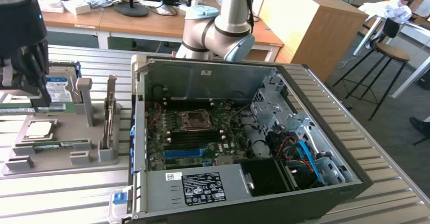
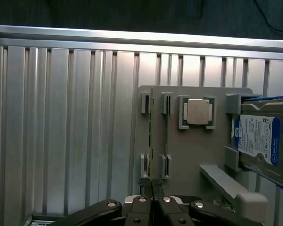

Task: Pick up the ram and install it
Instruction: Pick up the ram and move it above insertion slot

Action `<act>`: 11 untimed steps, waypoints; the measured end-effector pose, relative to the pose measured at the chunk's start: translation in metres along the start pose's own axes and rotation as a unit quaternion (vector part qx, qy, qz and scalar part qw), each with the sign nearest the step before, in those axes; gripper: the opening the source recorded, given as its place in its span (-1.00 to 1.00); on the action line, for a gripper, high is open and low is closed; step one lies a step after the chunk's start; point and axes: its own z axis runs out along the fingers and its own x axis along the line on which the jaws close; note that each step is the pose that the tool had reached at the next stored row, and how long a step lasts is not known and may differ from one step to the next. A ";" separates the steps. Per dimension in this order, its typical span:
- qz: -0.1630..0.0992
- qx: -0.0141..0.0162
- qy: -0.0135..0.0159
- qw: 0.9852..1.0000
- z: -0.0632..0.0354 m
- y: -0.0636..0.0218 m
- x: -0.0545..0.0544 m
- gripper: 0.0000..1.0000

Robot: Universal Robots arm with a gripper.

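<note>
My gripper (image 2: pixel 152 200) is shut on the ram (image 2: pixel 151 141), a thin green stick seen edge-on that runs out from between the fingertips. In the exterior view the gripper (image 1: pixel 27 100) hangs at the far left above the grey parts tray (image 1: pixel 60 166), and the ram (image 1: pixel 17 111) shows as a short green strip just under it. The tray's front slot pair stands empty. The open computer case (image 1: pixel 201 63) lies to the exterior view's right, with the motherboard's memory slots (image 1: pixel 195 138) and a blue slot (image 1: pixel 185 152) facing up.
The tray (image 2: pixel 188 160) also carries a second green stick (image 2: pixel 166 136), a processor (image 2: pixel 198 112) and a hard drive (image 2: pixel 262 139). A tall card (image 1: pixel 110 118) stands on edge in the tray, at its end nearest the case. The ribbed metal table (image 2: pixel 61 132) ends in a rail.
</note>
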 end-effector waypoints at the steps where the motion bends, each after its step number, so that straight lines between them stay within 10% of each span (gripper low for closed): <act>1: 0.000 0.000 0.000 1.000 -0.0021 -0.0001 0.000 -0.77; 11: 0.000 0.000 0.000 1.000 -0.0225 -0.0006 0.000 -0.77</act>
